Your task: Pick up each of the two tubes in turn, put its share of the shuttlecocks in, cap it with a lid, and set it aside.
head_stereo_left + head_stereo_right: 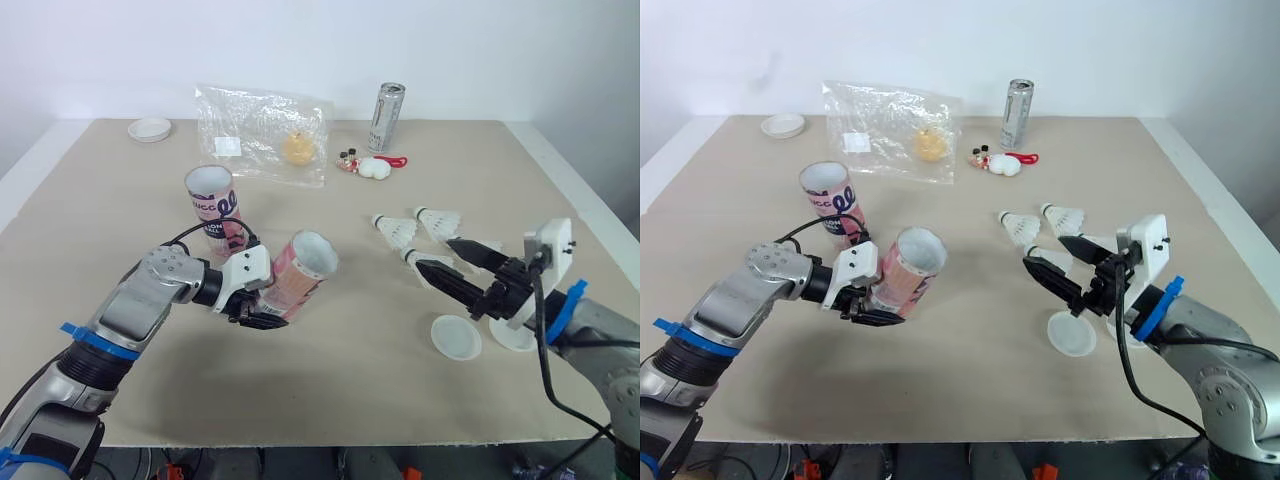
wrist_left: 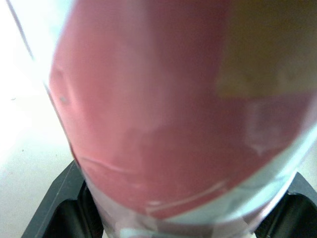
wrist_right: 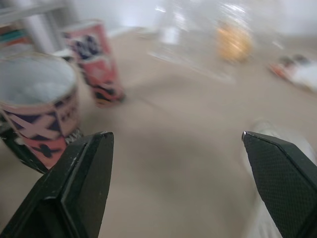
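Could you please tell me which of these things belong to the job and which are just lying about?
Job: tilted tube, upright tube, shuttlecocks, lid.
Lying about: plastic bag, can, small toy, white dish, possibly a spare lid.

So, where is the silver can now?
In the left eye view, the tall silver metal can stands upright far back, right of the clear plastic bag, behind the small white toy.

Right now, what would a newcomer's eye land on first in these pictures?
The left gripper grips a pink tube tilted near the middle of the table, its open mouth towards the right gripper. That gripper is open by the shuttlecocks, a white lid beside it.
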{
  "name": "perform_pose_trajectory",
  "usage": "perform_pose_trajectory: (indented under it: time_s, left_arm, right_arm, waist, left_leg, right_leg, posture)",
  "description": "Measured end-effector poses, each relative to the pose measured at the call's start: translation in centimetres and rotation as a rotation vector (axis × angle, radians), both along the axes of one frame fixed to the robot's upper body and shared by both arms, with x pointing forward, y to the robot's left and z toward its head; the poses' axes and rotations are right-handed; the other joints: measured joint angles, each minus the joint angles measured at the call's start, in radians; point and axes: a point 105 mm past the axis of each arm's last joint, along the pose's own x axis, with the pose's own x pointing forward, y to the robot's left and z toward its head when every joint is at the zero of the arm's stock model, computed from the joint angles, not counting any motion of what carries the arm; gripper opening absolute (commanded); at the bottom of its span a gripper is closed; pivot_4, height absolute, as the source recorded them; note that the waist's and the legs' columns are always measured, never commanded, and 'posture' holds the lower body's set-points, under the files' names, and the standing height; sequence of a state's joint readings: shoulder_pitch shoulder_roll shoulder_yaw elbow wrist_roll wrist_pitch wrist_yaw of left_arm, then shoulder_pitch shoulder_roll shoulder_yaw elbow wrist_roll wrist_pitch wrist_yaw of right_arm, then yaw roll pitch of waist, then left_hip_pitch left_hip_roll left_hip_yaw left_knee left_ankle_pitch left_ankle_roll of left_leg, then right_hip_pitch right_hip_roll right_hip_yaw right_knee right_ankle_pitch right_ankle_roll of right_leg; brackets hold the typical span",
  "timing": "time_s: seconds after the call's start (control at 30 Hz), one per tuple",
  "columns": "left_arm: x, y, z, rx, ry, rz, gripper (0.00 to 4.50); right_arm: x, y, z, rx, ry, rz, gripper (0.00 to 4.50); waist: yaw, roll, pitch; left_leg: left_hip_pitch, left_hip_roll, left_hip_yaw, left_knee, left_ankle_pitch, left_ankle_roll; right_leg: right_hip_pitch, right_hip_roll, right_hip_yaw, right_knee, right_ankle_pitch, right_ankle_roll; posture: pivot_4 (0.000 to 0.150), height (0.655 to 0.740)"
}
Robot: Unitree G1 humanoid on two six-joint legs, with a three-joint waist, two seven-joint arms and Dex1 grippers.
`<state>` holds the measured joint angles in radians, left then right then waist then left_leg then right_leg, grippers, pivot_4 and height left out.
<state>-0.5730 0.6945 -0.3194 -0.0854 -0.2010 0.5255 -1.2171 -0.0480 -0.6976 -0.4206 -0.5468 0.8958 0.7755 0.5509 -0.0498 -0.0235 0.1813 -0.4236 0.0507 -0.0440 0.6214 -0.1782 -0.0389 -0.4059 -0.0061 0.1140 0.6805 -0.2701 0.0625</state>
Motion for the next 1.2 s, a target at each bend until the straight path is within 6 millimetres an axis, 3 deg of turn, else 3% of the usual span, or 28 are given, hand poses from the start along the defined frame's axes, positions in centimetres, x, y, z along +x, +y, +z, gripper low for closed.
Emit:
perform_pose_trajectory:
  time_s: [0.13,0.37,0.73,1.03,1.2]
  left_arm:
    - [0.1,0.0,-0.1,0.003,0.006,-0.004,3.09]
    - [0.1,-0.4,-0.1,-0.004,0.008,-0.012,3.09]
    - [0.0,-0.5,0.0,-0.006,0.002,-0.014,3.09]
    - [-0.1,-0.5,-0.2,-0.005,-0.018,-0.01,3.09]
    - [-0.1,-0.5,-0.2,-0.005,-0.024,-0.007,3.09]
  right_arm:
    - [-0.4,-1.1,-3.5,-0.06,0.101,-0.113,4.44]
    - [1.3,-1.1,-5.2,-0.097,0.101,-0.177,4.44]
    - [3.7,-1.6,-7.3,-0.129,0.133,-0.233,4.44]
    - [5.9,-0.4,-7.7,-0.097,0.138,-0.247,4.44]
    - [6.8,-0.5,-7.6,-0.103,0.134,-0.271,2.14]
  waist:
    - [0.0,0.0,0.0]
    - [0.001,-0.001,0.0]
    - [0.003,-0.001,0.0]
    - [0.003,0.0,0.0]
    - [0.003,0.0,0.0]
  left_leg:
    - [0.0,0.0,0.001,0.002,0.001,0.0]
    - [-0.001,0.0,0.001,0.002,0.001,0.0]
    - [-0.001,0.0,0.001,0.001,0.001,0.0]
    - [-0.001,0.0,0.0,0.001,0.001,0.0]
    - [-0.001,-0.001,0.0,0.001,0.001,0.0]
  right_leg:
    - [0.0,0.0,0.001,0.0,-0.001,-0.003]
    - [0.0,0.0,0.002,0.0,-0.001,-0.002]
    - [0.0,0.0,0.001,0.0,0.0,0.002]
    - [0.0,0.0,0.001,0.0,0.0,0.002]
    - [0.0,0.0,0.0,0.0,0.0,0.002]
  posture:
    - [0.15,0.74]
    - [0.15,0.74]
    - [0.15,0.74]
    - [0.15,0.74]
    - [0.15,0.74]
